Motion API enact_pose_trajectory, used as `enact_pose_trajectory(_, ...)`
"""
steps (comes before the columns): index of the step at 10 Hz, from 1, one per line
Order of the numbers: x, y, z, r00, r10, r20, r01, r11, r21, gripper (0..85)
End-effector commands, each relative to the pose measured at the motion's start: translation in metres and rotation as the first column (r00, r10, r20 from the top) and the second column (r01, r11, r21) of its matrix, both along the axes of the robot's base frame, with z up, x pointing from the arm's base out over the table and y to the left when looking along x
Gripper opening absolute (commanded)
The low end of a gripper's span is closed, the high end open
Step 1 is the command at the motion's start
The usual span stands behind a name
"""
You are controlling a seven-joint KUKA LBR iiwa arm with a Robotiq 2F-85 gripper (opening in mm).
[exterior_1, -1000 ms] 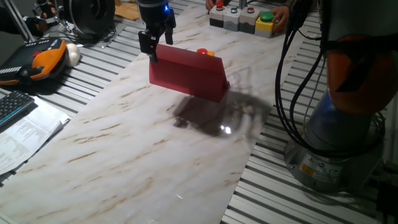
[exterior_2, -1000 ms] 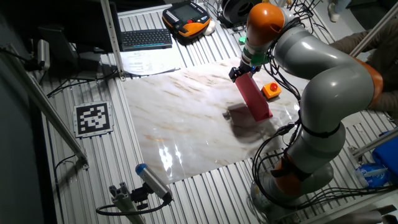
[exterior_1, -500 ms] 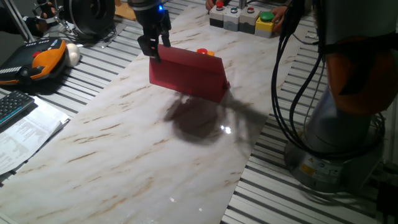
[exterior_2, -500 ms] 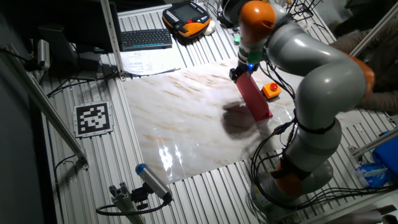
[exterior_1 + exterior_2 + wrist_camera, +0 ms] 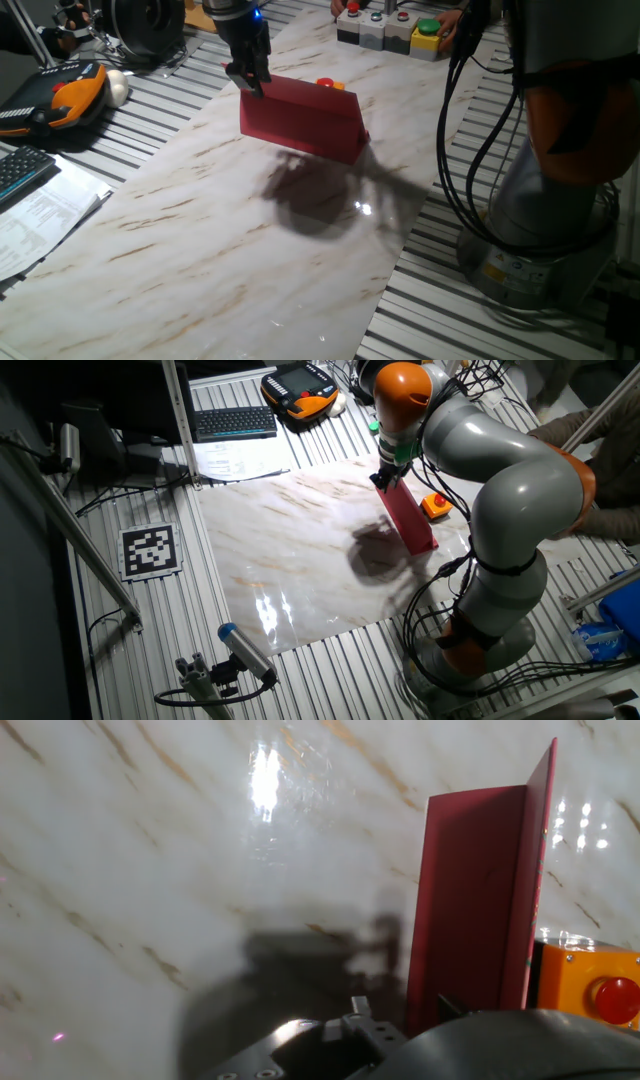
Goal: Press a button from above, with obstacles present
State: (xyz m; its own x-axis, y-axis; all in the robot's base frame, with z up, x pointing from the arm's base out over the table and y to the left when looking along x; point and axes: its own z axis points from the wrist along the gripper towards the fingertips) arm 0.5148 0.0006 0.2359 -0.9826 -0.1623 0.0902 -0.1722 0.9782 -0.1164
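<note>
The button (image 5: pixel 328 84) is a small orange-red cap on an orange box, just behind the upright red panel (image 5: pixel 302 120) on the marble table. My gripper (image 5: pixel 246 82) hangs above the panel's left end, on the near side, with the button further right behind the panel. In the other fixed view the gripper (image 5: pixel 385 479) is over the panel's (image 5: pixel 410 522) far end, with the button (image 5: pixel 436 506) to its right. The hand view shows the panel (image 5: pixel 478 910) edge-on and the button (image 5: pixel 616 998) beyond it at the lower right. No view shows the fingertip gap.
A row of grey button boxes (image 5: pixel 373 30) and a yellow box with a green button (image 5: pixel 427 35) stand at the table's far edge. A teach pendant (image 5: pixel 60 95), keyboard (image 5: pixel 20 170) and papers lie to the left. The robot base (image 5: pixel 545 215) and cables stand at right.
The gripper has turned a little. The arm's shadow on the marble has slid left. Panel and button have not moved.
</note>
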Motion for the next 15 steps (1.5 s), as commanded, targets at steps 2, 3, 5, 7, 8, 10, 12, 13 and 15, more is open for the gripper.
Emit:
enact_pose_trajectory(2,0.0,0.0001,0.0,1.0,0.002,0.001,-0.002,1.0,0.0,0.0)
enact_pose_trajectory(3,0.0,0.0001,0.0,1.0,0.002,0.002,-0.002,1.0,0.0,0.0)
enact_pose_trajectory(5,-0.0001,0.0001,-0.0001,1.0,0.002,0.004,-0.002,1.0,0.002,0.0)
enact_pose_trajectory(7,0.0,0.0,0.0,1.0,0.002,0.002,-0.002,1.0,0.002,0.0)
enact_pose_trajectory(8,0.0,0.0,0.0,1.0,0.002,0.001,-0.002,1.0,0.002,0.0)
enact_pose_trajectory(10,0.0,0.0,0.0,1.0,0.003,0.002,-0.004,1.0,0.002,0.0)
enact_pose_trajectory(12,0.0,0.0,0.0,1.0,0.005,0.0,-0.005,1.0,0.002,0.0)
enact_pose_trajectory(13,0.0,0.0,0.0,1.0,0.015,-0.001,-0.015,1.0,0.003,0.0)
enact_pose_trajectory(15,0.0,0.0,0.0,1.0,0.029,-0.004,-0.029,1.0,0.005,0.0)
